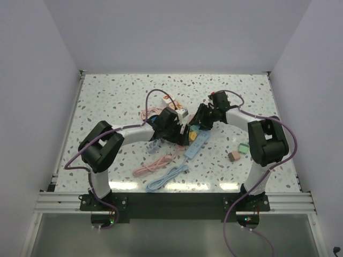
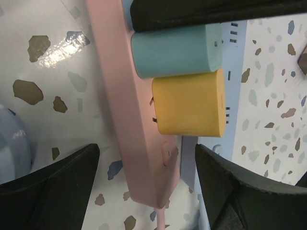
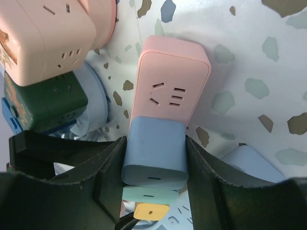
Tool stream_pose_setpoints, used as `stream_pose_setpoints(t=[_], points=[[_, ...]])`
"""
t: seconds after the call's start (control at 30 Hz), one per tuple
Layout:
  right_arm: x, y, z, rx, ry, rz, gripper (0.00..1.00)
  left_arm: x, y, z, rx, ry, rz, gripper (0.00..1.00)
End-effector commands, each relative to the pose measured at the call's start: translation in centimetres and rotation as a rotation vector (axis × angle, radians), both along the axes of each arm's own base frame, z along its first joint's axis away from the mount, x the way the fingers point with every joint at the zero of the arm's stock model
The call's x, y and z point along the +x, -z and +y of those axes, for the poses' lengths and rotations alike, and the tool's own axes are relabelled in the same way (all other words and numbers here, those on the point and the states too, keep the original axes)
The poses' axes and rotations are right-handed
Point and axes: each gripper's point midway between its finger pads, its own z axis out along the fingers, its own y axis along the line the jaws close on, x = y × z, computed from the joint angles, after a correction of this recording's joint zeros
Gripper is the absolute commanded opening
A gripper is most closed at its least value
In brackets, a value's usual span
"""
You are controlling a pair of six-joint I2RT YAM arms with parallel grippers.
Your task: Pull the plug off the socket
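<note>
3 plugs stand in a row on the pink strip [image 3: 173, 72]: the blue plug [image 3: 154, 151], the teal plug [image 3: 148, 195] and the yellow plug [image 3: 149, 211]. In the right wrist view the teal and yellow ones are mostly hidden behind the blue one, with only their ends peeking out.

The right hand [image 3: 154, 160] is narrow, its 2 fingers [image 3: 108, 177] pressed against either side of the blue plug, which sits flush on the strip.

The left hand [image 2: 146, 187] stands wide, its fingers [image 2: 62, 182] on either side of the strip's end and gripping nothing. Whether the far finger brushes the strip is hard to tell. In this view the blue plug is hidden, and a dark bar [image 2: 192, 12], cut off by the top edge, covers the spot just above the teal plug. Socket slots in the strip show beside the yellow plug. A blue strip [image 2: 235, 96] lies just beside the pink one, partly under the plugs.

From above, both hands meet at mid-desk [image 1: 118, 96], and the arms hide nearly all of the pink strip.

2 cube sockets, 1 peach [image 3: 48, 38] and 1 green [image 3: 45, 103], are cut off at the right wrist view's left edge.
</note>
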Motion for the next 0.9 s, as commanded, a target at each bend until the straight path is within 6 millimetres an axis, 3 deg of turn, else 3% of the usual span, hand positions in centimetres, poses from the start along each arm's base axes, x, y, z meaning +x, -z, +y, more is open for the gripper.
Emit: stream_pose_setpoints(t=[0.0, 0.17, 0.37, 0.47, 0.5, 0.6, 0.87], points=[[-1.1, -1.8, 1.1, 0.056, -0.094, -0.027, 0.0, 1.4, 0.9, 0.5, 0.047, 0.005, -0.048, 0.86], [-1.6, -3.1, 2.2, 0.139, -0.138, -0.035, 0.0, 1.5, 1.8, 0.1, 0.031, 0.01, -0.042, 0.83], [-1.6, -5.1, 3.0, 0.21, -0.129, -0.064, 0.0, 1.0, 1.9, -0.8, -0.029, 0.029, -0.024, 0.67], [-1.6, -5.9, 3.1, 0.23, -0.12, -0.067, 0.0, 0.5, 1.7, -0.7, -0.056, 0.023, -0.021, 0.47], [-1.5, -6.2, 3.1, 0.232, -0.115, -0.074, 0.0, 0.3, 1.9, -0.4, -0.055, 0.018, -0.015, 0.29], [-1.8, -6.7, 2.8, 0.217, -0.098, -0.078, 0.0, 0.5, 1.8, -0.1, -0.06, -0.018, -0.011, 0.0], [-3.0, -7.3, 1.2, 0.157, -0.009, -0.071, 0.0, 1.3, 1.3, 1.7, -0.017, -0.154, -0.014, 0.0]])
